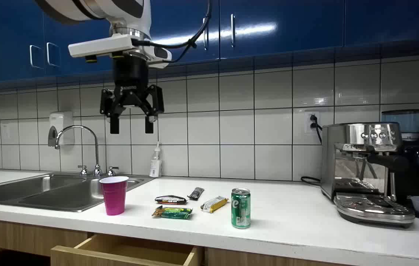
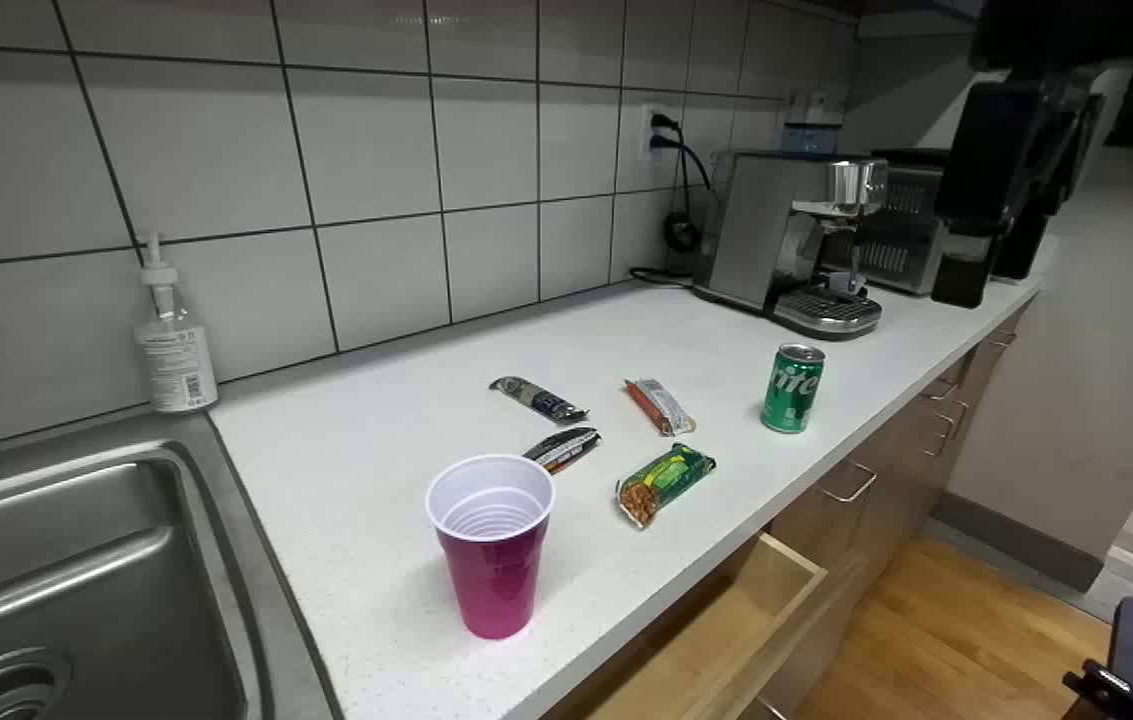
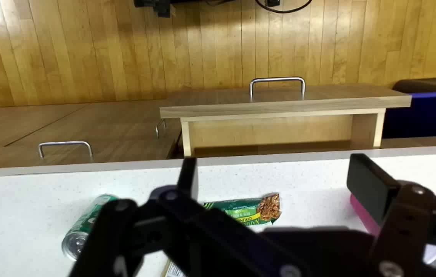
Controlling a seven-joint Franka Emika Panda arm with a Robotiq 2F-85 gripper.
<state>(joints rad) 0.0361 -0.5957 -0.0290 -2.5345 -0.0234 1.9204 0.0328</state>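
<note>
Well above the countertop, my gripper (image 1: 132, 127) hangs open, its fingers apart and nothing between them. Only its dark underside shows at the upper right of an exterior view. A green granola bar (image 3: 241, 211) lies on the counter, seen between the open fingers in the wrist view. Around it are a dark bar (image 1: 171, 200), a grey-black bar (image 2: 538, 398) and a yellow-and-white bar (image 1: 215, 204). The magenta cup (image 2: 496, 590) stands upright by the sink; a finger partly hides it in the wrist view. A green soda can (image 1: 240, 208) stands upright near the front edge.
A wooden drawer (image 3: 285, 104) is pulled out below the counter's front edge. The steel sink (image 1: 52, 192) and a soap bottle (image 2: 176, 350) are on one side. A coffee machine (image 1: 364, 166) stands at the other end; blue cabinets (image 1: 283, 26) hang above.
</note>
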